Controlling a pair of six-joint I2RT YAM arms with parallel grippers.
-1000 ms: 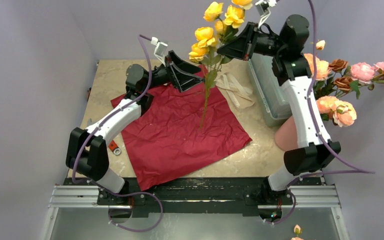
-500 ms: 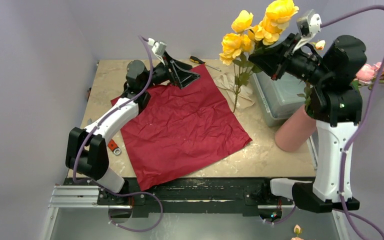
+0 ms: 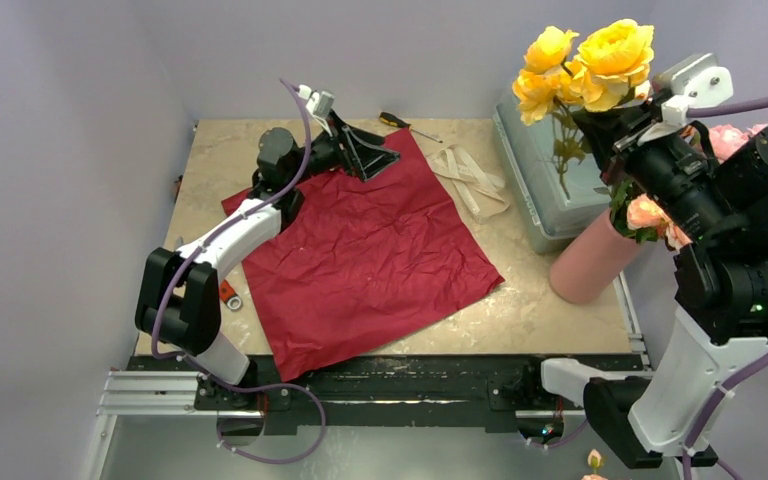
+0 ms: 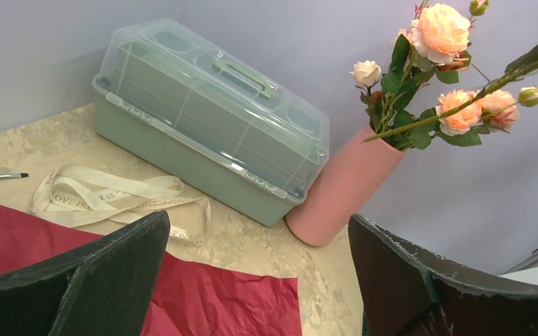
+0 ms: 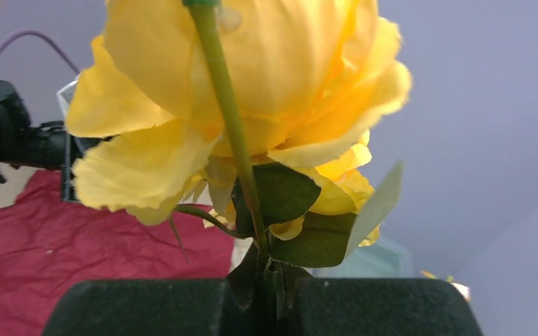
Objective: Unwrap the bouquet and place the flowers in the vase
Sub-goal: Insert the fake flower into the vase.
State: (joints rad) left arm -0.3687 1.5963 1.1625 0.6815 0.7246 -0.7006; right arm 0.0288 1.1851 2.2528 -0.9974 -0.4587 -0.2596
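Biggest first: the desk (image 3: 540,300), with the dark red paper (image 3: 370,260) lying flat and opened out across its middle. Your right arm (image 3: 700,350) is reared up tall past the desk's right edge, with the elbow high and the wrist angled up toward the far wall. Your left arm (image 3: 230,235) reaches well above the desk from its base out toward the paper's far corner, its wrist camera looking across at the box and vase.

The greenish clear box (image 3: 545,190) sits at the far right. The pink vase (image 3: 585,265) is just beside its near end, with peach and pink flowers (image 4: 438,28) in it.

Your right fingers (image 5: 301,308) are pinched tight on the stems of the yellow flowers (image 3: 595,65). That bunch is up in the air over by the box, near the vase's mouth but not in it. Your left fingers (image 4: 98,280) are spread wide with nothing between them.

The cream ribbon (image 3: 470,180) lies loose on the desk between paper and box. There's a screwdriver (image 3: 405,123) near the far edge.
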